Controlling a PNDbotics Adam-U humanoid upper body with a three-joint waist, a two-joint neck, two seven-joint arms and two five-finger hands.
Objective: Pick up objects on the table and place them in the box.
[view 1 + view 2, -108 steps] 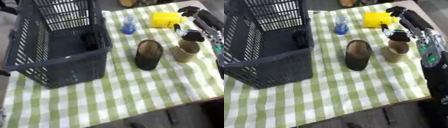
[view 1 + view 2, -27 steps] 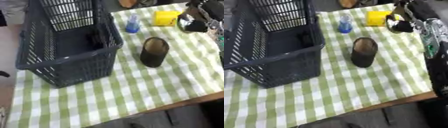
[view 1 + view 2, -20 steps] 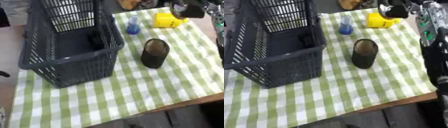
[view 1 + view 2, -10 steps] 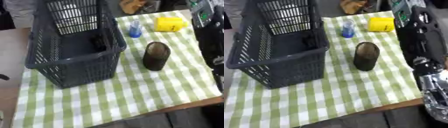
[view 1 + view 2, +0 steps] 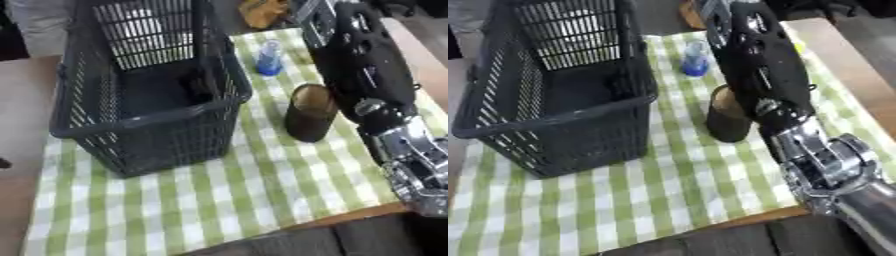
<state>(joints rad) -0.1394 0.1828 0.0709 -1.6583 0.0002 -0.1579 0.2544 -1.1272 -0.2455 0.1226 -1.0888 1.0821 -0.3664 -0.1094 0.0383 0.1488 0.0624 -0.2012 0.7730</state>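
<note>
The right arm (image 5: pixel 367 75) is stretched across the tabletop toward one o'clock; whether its hand is open or clamped cannot be told. The dark cup (image 5: pixel 311 119) stands upright at three o'clock of the basket (image 5: pixel 149 125), within easy reach. The blue bottle (image 5: pixel 269 59) stands at twelve o'clock of the cup.

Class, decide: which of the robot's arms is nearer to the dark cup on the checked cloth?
Right. The right arm reaches past the dark cup, close beside it. The left arm shows in neither view.
</note>
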